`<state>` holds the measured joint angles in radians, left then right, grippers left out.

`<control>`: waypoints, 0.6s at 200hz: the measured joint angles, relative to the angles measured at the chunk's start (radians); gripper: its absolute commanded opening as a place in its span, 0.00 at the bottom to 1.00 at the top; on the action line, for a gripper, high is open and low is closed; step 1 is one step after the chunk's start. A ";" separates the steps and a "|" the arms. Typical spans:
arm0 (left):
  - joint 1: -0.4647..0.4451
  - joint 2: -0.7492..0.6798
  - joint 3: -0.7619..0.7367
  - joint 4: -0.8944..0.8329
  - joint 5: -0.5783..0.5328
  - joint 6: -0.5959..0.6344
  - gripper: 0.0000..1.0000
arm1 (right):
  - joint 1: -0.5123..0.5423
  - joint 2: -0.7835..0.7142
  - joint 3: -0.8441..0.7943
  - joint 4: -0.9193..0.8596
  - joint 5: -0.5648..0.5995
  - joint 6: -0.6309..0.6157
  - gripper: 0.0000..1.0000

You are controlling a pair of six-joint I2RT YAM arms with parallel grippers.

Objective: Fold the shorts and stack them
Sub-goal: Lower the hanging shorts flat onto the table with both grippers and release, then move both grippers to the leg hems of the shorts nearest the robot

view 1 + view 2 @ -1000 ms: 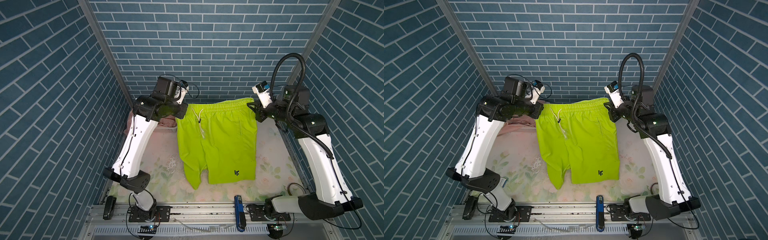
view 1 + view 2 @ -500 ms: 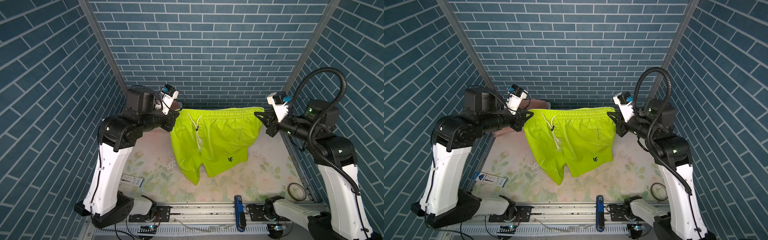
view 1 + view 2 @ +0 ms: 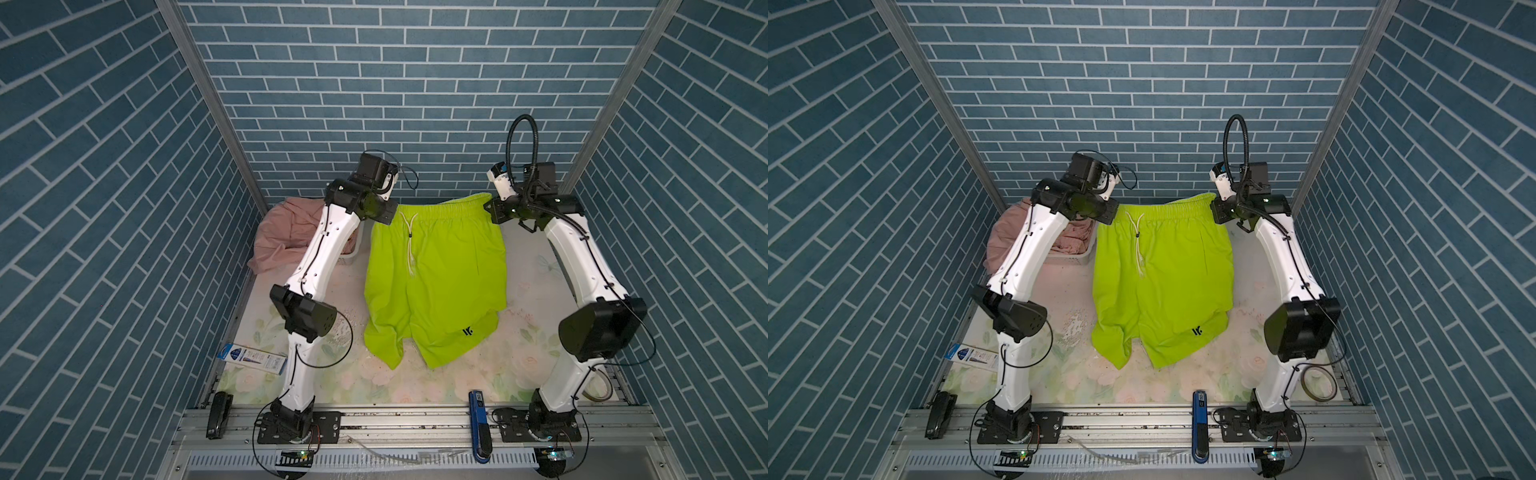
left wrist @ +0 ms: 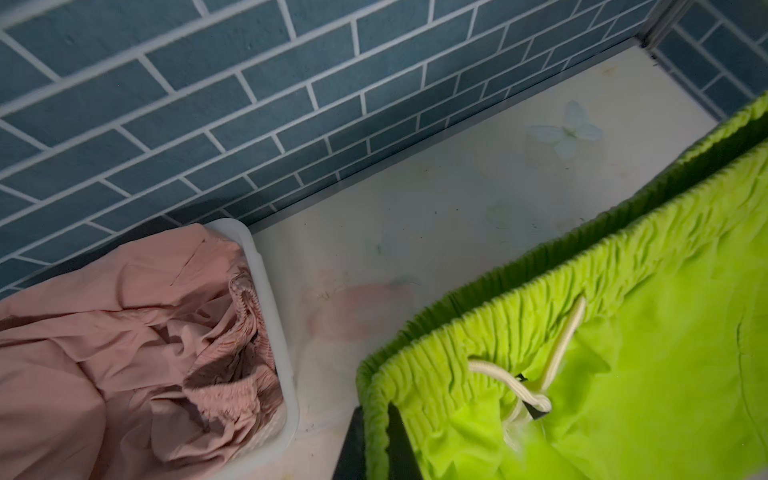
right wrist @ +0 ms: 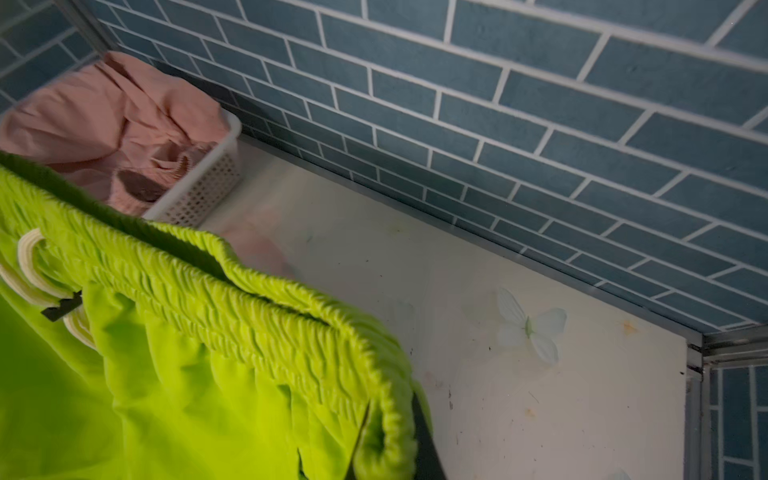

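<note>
Nearest me, along the front rail, lie a blue tool (image 3: 480, 424) and a black gadget (image 3: 218, 419). A printed packet (image 3: 253, 356) and a roll of tape (image 3: 1317, 382) sit at the table's near corners. None of these belongs to the job.

Past them, on the flowered table (image 3: 519, 365), the lime-green shorts (image 3: 436, 270) stretch away from me. The leg hems and small black logo (image 3: 467, 331) are closest and look to be resting on the surface, with the white drawstring (image 3: 411, 245) dangling further back. At the far end the waistband (image 3: 440, 210) is drawn out between the two arms. The left gripper (image 4: 376, 440) is clamped on one corner of it and the right gripper (image 5: 392, 440) on the other. Both wrist views show the gathered elastic pinched between dark fingers, raised off the table.

Furthest back, in the rear left corner against the brick wall, the pink shorts (image 3: 286, 232) lie crumpled in and over the white basket (image 4: 270, 299), with neither arm on them.

To my eye the work is at an early stage. The green pair is spread for folding but has no fold in it, the pink pair has not left the basket, and there is no stack. What remains is to lay the green pair flat and fold it, do the same with the pink, and pile one on the other.
</note>
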<state>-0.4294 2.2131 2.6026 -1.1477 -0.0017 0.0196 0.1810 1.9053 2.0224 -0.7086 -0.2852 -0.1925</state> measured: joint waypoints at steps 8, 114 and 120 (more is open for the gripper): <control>0.009 0.045 -0.002 0.023 -0.002 -0.010 0.00 | -0.001 0.064 0.029 0.024 0.003 0.001 0.00; 0.067 0.145 -0.004 0.221 -0.072 -0.047 1.00 | -0.014 0.573 0.461 0.187 0.010 0.116 0.54; 0.069 0.132 -0.004 0.210 -0.066 -0.051 1.00 | -0.017 0.552 0.455 0.174 0.016 0.119 0.54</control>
<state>-0.3607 2.3455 2.5984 -0.9379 -0.0673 -0.0315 0.1642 2.4569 2.4771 -0.5350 -0.2691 -0.0734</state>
